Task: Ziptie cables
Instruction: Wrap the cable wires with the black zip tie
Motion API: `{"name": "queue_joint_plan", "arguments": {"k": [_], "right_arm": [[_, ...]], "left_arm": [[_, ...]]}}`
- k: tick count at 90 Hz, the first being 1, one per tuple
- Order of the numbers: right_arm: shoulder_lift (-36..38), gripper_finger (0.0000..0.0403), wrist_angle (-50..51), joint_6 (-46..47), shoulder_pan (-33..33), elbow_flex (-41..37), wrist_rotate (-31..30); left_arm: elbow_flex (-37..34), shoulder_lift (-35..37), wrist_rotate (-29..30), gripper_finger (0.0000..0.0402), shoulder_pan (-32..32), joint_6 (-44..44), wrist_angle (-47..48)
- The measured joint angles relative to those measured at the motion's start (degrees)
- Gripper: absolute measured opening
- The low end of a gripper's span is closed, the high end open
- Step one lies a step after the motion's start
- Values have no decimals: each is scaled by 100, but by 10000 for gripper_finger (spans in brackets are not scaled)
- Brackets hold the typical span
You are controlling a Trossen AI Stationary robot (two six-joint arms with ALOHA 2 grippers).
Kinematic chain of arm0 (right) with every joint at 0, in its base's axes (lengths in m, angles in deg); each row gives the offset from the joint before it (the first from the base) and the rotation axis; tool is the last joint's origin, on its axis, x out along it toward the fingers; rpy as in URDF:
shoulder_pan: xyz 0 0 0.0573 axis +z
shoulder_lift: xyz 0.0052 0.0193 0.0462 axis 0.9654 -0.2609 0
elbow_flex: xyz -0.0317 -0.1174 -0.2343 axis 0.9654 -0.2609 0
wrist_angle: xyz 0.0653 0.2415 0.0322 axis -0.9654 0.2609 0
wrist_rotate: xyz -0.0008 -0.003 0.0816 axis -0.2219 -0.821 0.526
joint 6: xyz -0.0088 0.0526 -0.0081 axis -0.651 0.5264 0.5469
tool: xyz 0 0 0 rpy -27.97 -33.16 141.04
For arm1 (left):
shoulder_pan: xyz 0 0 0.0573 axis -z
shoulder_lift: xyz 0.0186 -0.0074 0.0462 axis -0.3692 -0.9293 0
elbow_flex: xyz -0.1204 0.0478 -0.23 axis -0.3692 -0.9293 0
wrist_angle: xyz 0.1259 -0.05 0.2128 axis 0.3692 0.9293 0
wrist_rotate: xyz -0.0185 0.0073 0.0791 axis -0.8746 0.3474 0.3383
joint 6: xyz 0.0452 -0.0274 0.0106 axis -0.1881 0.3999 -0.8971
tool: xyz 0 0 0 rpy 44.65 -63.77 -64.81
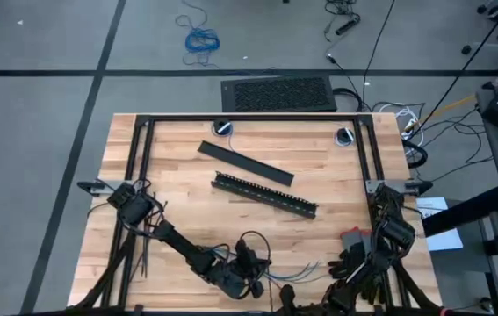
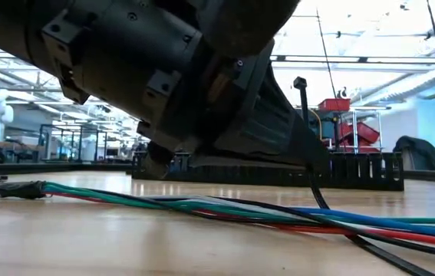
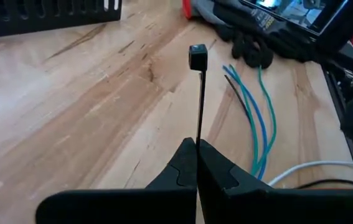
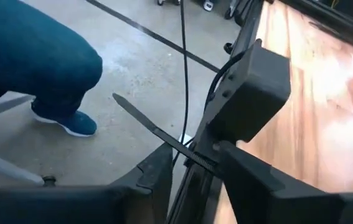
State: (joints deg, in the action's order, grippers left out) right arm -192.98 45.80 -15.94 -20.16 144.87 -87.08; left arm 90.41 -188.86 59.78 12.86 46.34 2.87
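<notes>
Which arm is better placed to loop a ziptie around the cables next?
Left. The left gripper is shut on a ziptie right beside the cables; the right gripper sits at the table's edge.

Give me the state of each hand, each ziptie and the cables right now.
left hand: shut on a ziptie, low over the table near its front edge.
ziptie: pinched upright, head at the top, looped round nothing.
right hand: open, at the table's front edge.
second ziptie: slants across the gap between the right hand's fingers; grip unclear.
cables: lying loose on the table, unbound.
</notes>
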Motion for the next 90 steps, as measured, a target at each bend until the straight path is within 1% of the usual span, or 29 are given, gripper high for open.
{"name": "queue_joint_plan", "arguments": {"k": [8,16,21,30,45,53,61,78,84,90], "right_arm": [[0,68,-26,119,0,0,-14],[0,21,-18,199,11,0,-25],[0,8,-22,277,11,0,-49],[0,2,-11,528,12,0,-90],[0,1,-14,928,56,0,-479],[2,0,-24,1251,50,0,-559],[0,0,-28,1590,36,0,-730],[0,0,-138,2303,-73,0,-1416],[2,0,-162,2673,-111,-20,-1735],[2,0,-390,3027,-122,-157,-2102]], "left_arm": [[0,0,2,0,0,0,2],[0,0,7,0,0,-4,2],[0,0,44,0,0,-13,9],[0,0,274,0,17,-414,-7],[-1,0,782,0,152,-1693,-196],[-2,0,1055,0,228,-2390,-367],[-2,0,1203,0,269,-3038,-525],[-2,2,1317,0,336,-3928,-542],[-2,2,1395,0,364,-4359,-542],[-2,2,1475,0,395,-4842,-543]]}}
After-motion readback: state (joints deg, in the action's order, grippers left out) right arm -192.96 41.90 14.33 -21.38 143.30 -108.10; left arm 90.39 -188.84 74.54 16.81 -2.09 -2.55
